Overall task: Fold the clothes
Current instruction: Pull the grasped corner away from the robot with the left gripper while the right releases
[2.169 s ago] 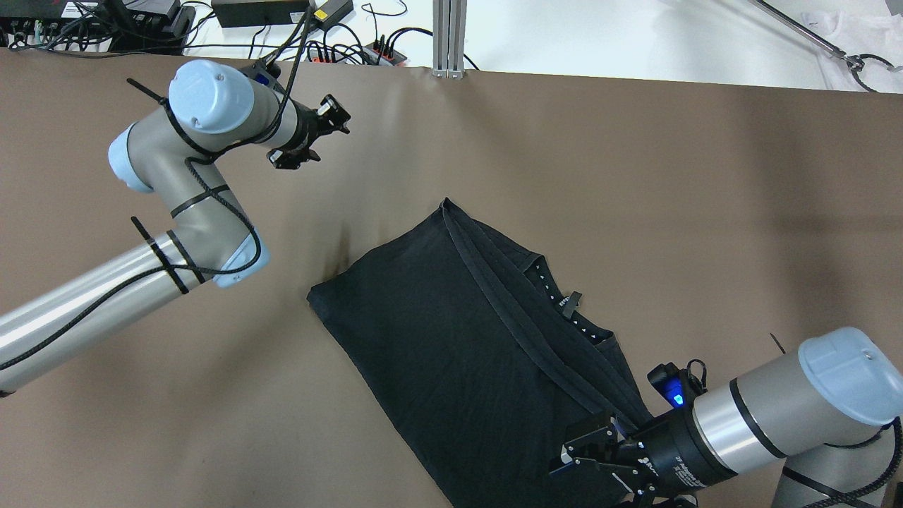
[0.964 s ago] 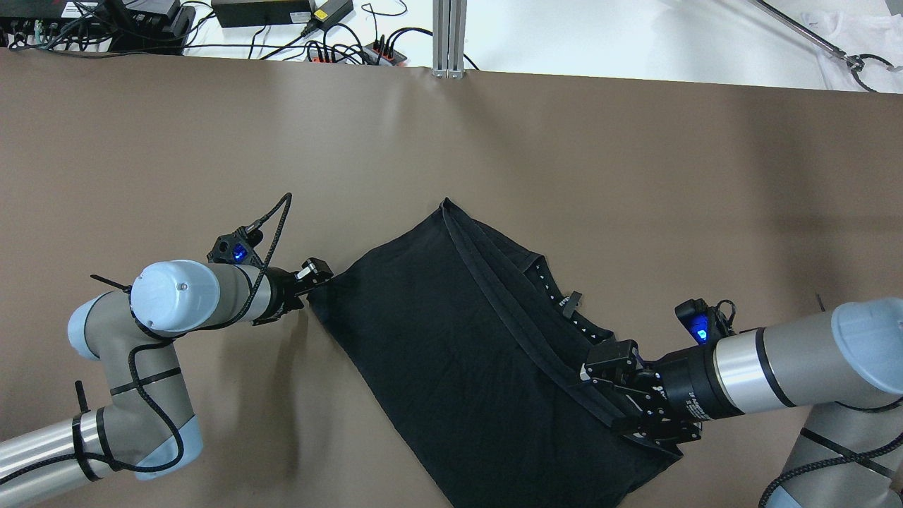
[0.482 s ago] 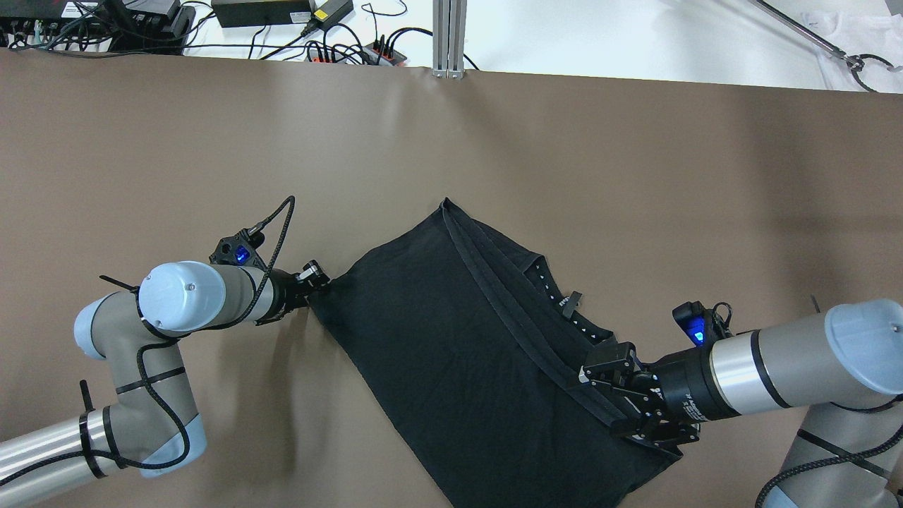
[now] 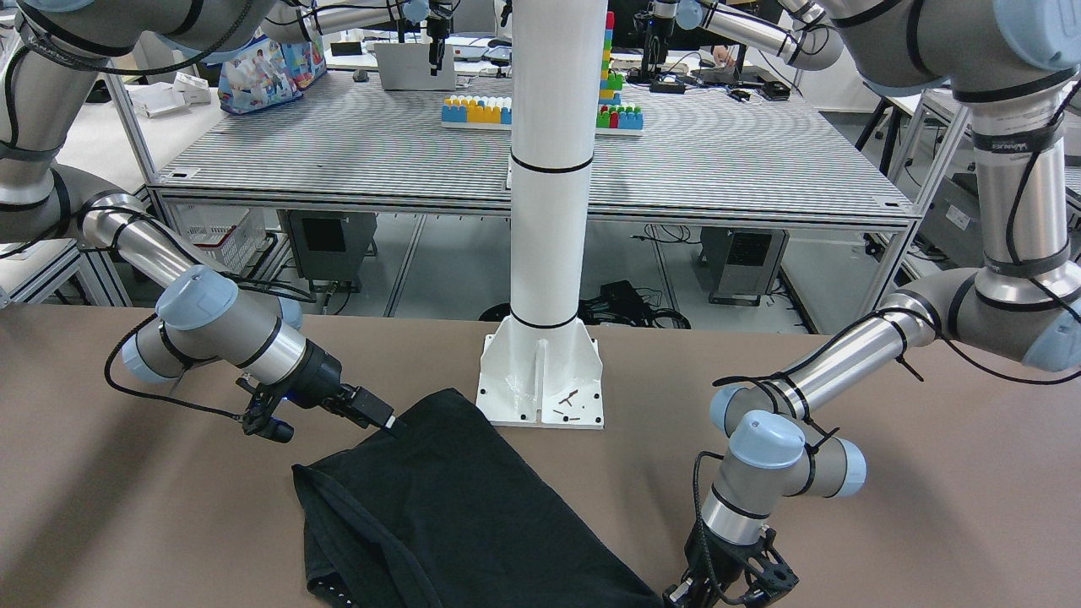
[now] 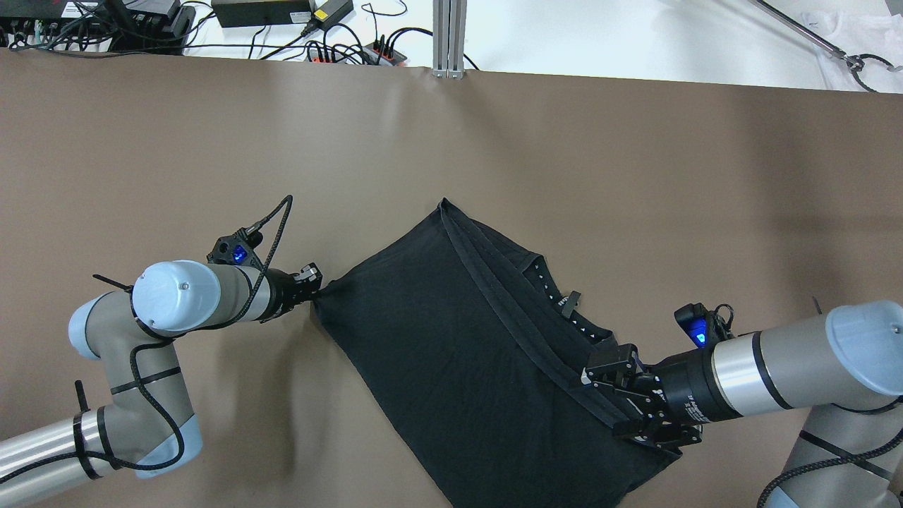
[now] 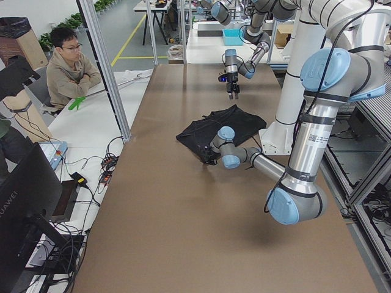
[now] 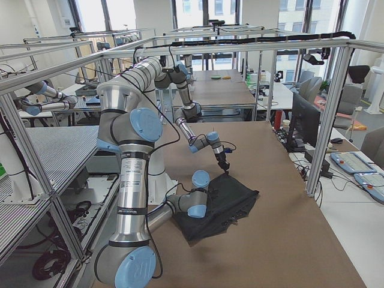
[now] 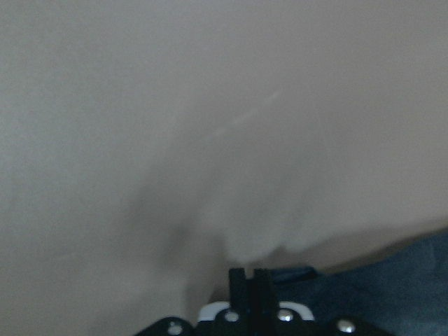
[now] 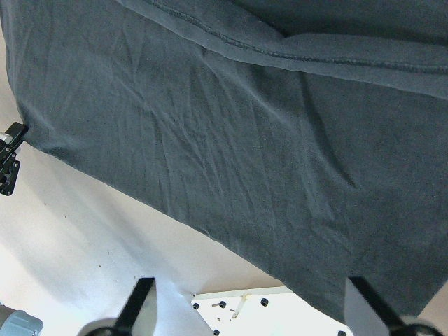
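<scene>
The clothes [image 5: 458, 353] are one black fabric piece lying flat and slanted on the brown table, with a hem band and collar tag on its right half; it also shows in the front view [image 4: 456, 507]. My left gripper [image 5: 315, 286] is shut on the cloth's left corner, which is drawn to a point. In the left wrist view its fingers [image 8: 241, 283] are together, with dark cloth [image 8: 399, 280] beside them. My right gripper [image 5: 605, 400] is open, its jaws spread wide over the cloth's near right edge. The right wrist view shows the cloth [image 9: 231, 140] filling most of the frame.
The white pillar's base plate [image 4: 540, 380] stands on the table right behind the cloth. Cables and power bricks [image 5: 282, 17] lie beyond the table's far edge, by an aluminium post [image 5: 449, 35]. A seated operator [image 6: 67, 67] is beside the table.
My left arm came down from the far left to the cloth's left corner and shut on it, pulling it to a point. My right gripper moved up along the cloth's right edge.
</scene>
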{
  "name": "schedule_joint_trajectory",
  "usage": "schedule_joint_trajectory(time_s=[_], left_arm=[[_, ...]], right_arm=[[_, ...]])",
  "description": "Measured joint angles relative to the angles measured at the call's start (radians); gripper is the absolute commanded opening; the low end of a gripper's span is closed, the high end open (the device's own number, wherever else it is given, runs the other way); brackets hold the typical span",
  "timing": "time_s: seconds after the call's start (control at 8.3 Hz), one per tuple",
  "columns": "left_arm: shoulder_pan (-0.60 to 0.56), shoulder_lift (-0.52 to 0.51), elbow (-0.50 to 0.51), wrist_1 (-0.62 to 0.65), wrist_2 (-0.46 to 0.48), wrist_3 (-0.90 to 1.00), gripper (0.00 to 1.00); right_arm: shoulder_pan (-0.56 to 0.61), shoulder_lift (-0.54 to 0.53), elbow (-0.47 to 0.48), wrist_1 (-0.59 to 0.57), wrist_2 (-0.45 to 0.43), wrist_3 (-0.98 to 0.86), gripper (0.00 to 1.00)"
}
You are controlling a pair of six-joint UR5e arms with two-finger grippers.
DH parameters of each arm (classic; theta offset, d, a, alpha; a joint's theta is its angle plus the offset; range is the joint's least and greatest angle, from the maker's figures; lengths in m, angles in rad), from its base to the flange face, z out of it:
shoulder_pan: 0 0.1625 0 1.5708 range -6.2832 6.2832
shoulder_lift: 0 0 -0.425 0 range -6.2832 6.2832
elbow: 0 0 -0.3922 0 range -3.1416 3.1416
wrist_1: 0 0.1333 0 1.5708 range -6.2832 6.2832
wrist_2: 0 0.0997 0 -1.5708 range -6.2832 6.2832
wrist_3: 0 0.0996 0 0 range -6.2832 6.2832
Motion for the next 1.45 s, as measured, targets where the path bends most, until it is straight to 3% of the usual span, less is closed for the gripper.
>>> schedule_joint_trajectory(time_s=[0.36, 0.48, 0.96, 1.2, 1.45], left_arm=[[-0.084, 0.001, 0.016, 0.008, -0.064, 0.109, 0.0], [-0.135, -0.045, 0.084, 0.008, -0.087, 0.158, 0.0], [-0.289, -0.519, 0.634, 0.003, -0.124, 0.258, 0.0], [-0.301, -0.663, 0.807, -0.017, -0.119, 0.294, 0.0], [-0.299, -0.736, 0.919, -0.054, -0.113, 0.303, 0.0]], right_arm=[[0.001, 0.006, 0.002, 0.003, 0.003, 0.0, 0.95], [0.002, 0.007, 0.002, 0.003, 0.003, 0.0, 0.95], [0.011, 0.023, -0.003, 0.002, -0.012, -0.004, 0.95], [0.011, 0.03, -0.016, -0.002, -0.092, -0.016, 0.95], [0.006, 0.03, -0.037, -0.015, -0.192, -0.084, 0.95]])
